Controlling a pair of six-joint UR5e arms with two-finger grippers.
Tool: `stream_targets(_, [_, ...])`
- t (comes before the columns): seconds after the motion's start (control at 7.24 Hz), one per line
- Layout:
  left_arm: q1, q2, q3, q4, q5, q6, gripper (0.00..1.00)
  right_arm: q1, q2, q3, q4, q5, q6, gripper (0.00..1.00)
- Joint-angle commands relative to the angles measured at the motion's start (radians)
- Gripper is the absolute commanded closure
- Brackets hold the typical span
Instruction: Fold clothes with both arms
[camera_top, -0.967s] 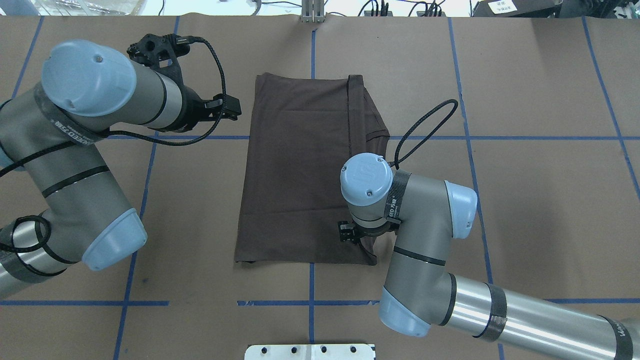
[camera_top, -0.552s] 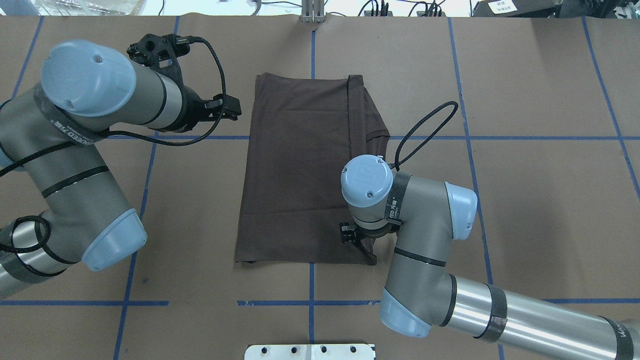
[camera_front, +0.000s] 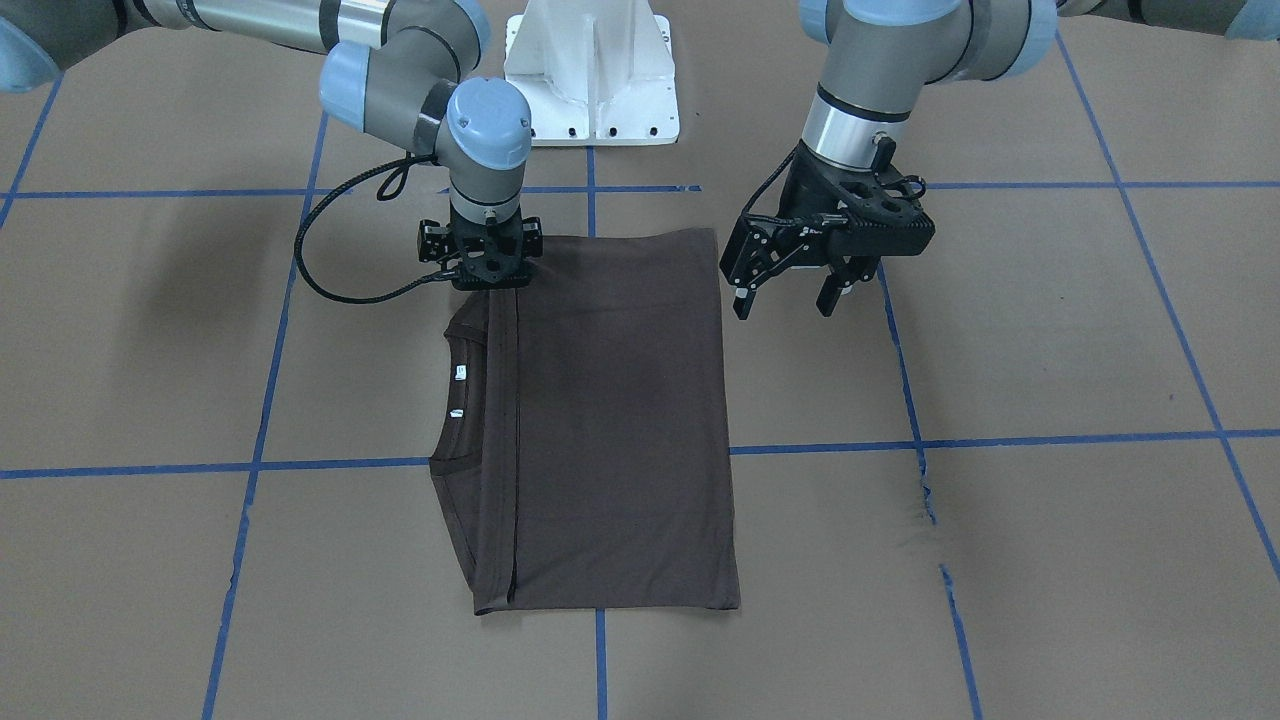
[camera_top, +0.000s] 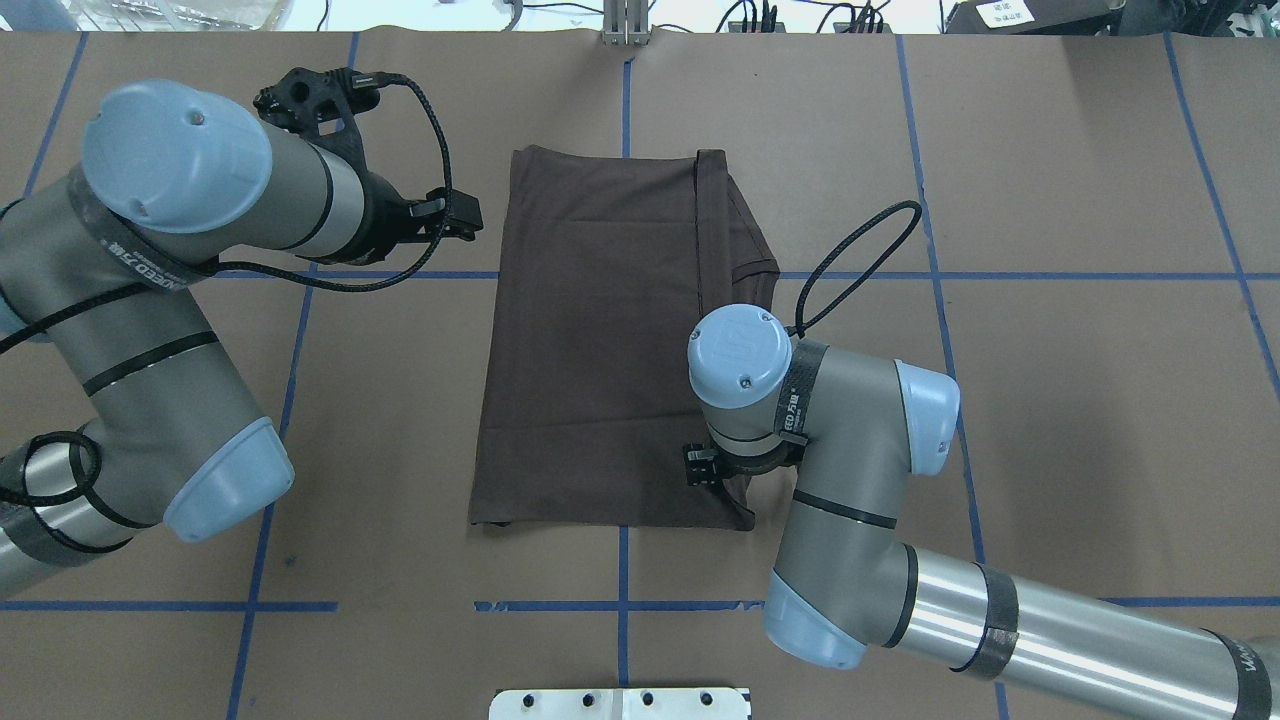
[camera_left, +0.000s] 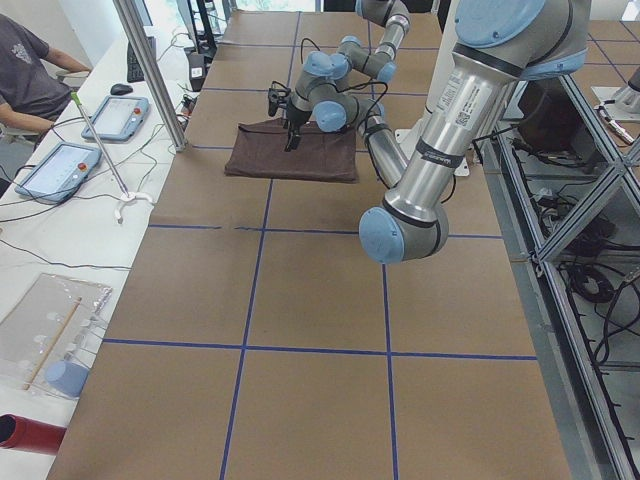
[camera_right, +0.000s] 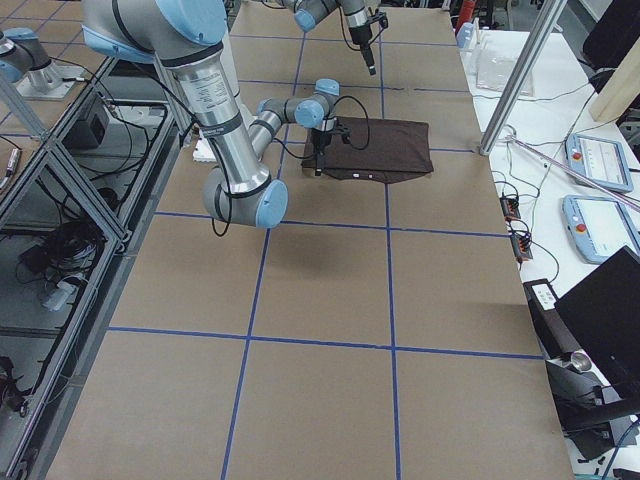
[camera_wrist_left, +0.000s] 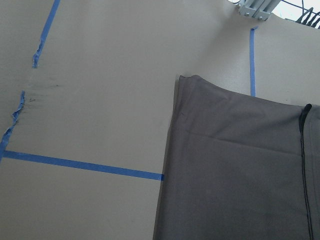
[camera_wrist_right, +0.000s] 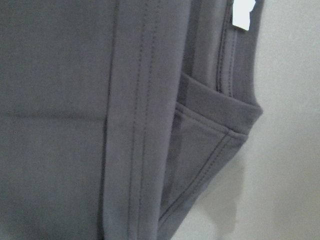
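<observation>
Exterior front-facing view: dark brown-grey part-folded T-shirt (camera_front: 610, 420) lies flat beneath the right pincer (camera_front: 487, 278), grip state indeterminate; left pincer (camera_front: 785, 305) hovers spread just beside it. Mid-fold; next, both should likely seize corners.

Bright, even light with soft shadows; the T-shirt (camera_wrist_right: 75, 125) looks blurred in the right wrist view.
</observation>
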Motion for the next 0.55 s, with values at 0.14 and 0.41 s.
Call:
stream_targets(0.14, [0.0, -0.003, -0.002, 0.0, -0.001, -0.003, 0.0, 0.016, -0.011, 0.004, -0.017, 0.002, 0.0, 0.0])
stream_targets(0.41, [0.0, -0.003, -0.002, 0.0, -0.001, -0.006, 0.0, 0.024, -0.024, 0.009, -0.022, 0.002, 0.0, 0.0])
